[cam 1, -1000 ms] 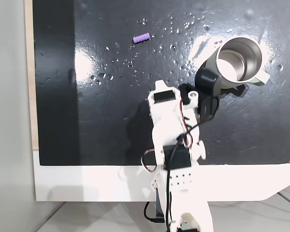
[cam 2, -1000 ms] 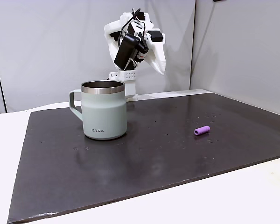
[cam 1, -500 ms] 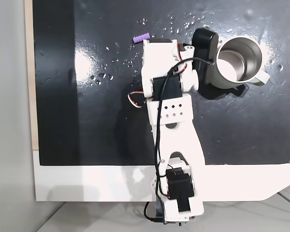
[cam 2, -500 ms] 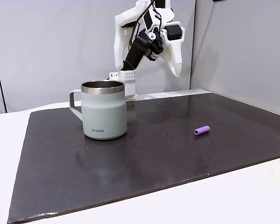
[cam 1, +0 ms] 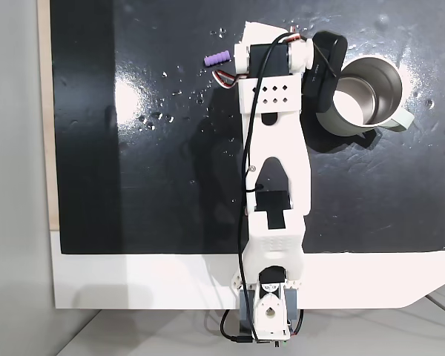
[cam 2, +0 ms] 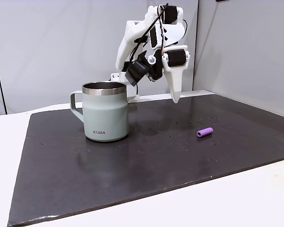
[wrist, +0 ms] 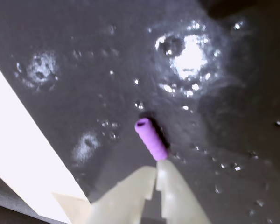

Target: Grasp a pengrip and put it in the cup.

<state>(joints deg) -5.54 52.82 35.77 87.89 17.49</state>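
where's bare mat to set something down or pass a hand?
Free: the mat left of the arm, below the pengrip; also right of the arm, below the cup. Crowded: the top strip, where the end effector hangs between pengrip and cup.

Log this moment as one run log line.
phase: approach | gripper: shut, empty, above mat | pengrip: lying on mat, ungrasped | cup: upright, empty
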